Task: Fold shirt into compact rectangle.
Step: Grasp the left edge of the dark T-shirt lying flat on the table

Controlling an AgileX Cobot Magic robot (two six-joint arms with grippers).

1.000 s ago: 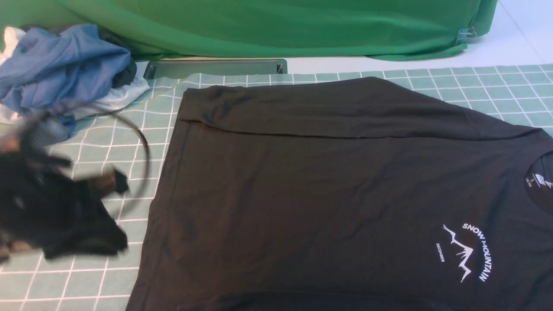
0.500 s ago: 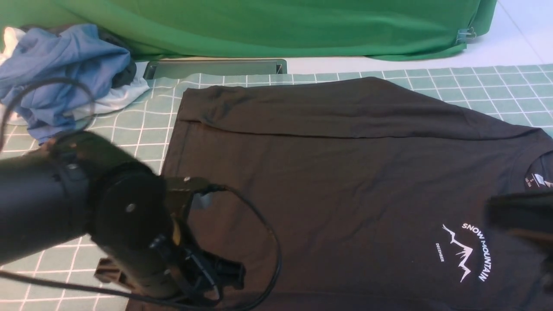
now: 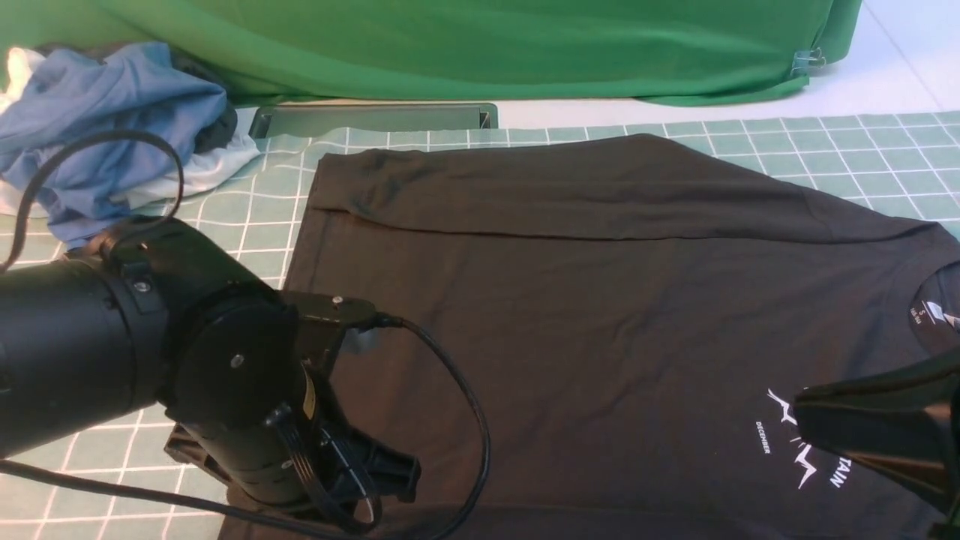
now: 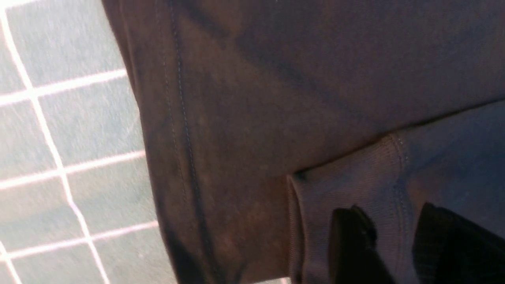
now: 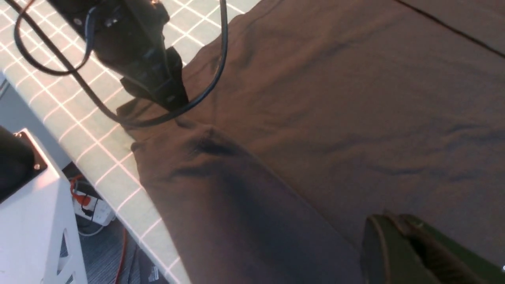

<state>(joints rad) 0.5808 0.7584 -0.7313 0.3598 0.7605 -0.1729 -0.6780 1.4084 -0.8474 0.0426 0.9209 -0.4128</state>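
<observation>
The shirt (image 3: 600, 300) lies flat across the desk (image 3: 225, 225), with the collar toward the right edge. Its far side is already folded in and its near side reaches the near edge. The left gripper (image 4: 390, 221) hangs over the sleeve cuff (image 4: 343, 185) by the desk's near edge, jaws half open and holding nothing. The right gripper (image 5: 388, 232) hovers near the logo (image 3: 804, 465), jaws closed and empty. I think the left jaws may catch only the cuff. Then the fold would go crooked, or the cloth would slide off the near edge.

Robotics lab test bench: green backdrop (image 3: 480, 45) held by a clip (image 3: 808, 58) at far right, gridded mat (image 3: 862, 150) covering the table, power strip (image 5: 92, 207) on the floor below its near edge.
</observation>
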